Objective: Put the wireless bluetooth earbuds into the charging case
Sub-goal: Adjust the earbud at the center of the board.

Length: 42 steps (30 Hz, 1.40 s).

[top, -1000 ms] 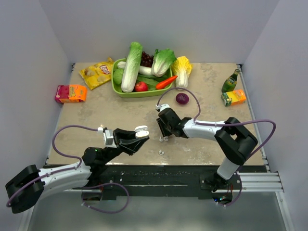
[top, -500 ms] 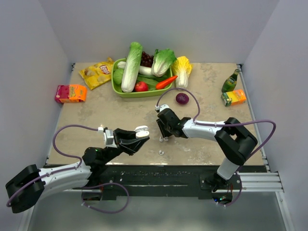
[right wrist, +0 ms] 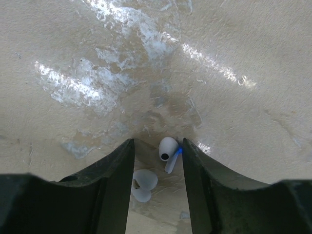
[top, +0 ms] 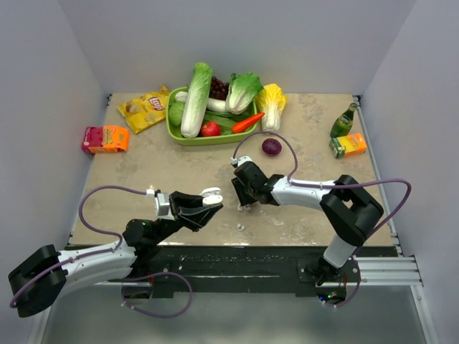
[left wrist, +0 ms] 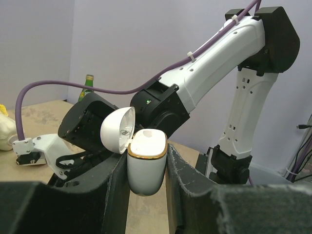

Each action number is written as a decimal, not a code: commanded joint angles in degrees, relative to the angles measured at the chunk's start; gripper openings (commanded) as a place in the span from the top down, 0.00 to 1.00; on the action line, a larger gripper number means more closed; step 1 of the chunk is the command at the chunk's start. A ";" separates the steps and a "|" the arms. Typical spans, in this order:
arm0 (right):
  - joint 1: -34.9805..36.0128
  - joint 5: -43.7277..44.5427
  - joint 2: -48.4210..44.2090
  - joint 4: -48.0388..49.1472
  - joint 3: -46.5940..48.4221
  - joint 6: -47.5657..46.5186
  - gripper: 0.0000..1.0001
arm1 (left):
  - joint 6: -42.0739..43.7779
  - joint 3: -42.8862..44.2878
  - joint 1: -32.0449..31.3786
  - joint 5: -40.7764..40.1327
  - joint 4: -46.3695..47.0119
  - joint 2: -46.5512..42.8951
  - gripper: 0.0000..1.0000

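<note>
Right gripper (right wrist: 155, 161) is half open and empty, straddling one earbud (right wrist: 167, 148). A second earbud (right wrist: 144, 185) lies at its 7 o'clock on the table (top: 143, 165). Left gripper (left wrist: 146, 190) clamps the case (left wrist: 145, 163), lid open, at their 8 o'clock. The buds look light, hard and slick, so pinch across the stem.

charging case (left wrist: 145, 165): white, gold rim band
earbuds (right wrist: 168, 146): glossy white, dark port
bench (right wrist: 229, 87): mottled beige, pale blotches

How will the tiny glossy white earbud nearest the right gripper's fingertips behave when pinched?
The glossy white earbud looks smooth and rounded, so it may squirt out of the right gripper. Being tiny, it's probably light and easily nudged.
</note>
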 commanded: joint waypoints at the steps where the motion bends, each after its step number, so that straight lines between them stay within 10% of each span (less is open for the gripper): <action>1: 0.02 -1.90 2.36 -6.32 1.67 1.56 0.52 | -0.12 -17.86 -0.28 0.22 5.62 0.08 1.00; 42: -1.74 -3.22 2.63 -12.83 1.67 4.81 0.60 | -0.21 -17.07 -0.28 1.54 6.42 1.40 1.00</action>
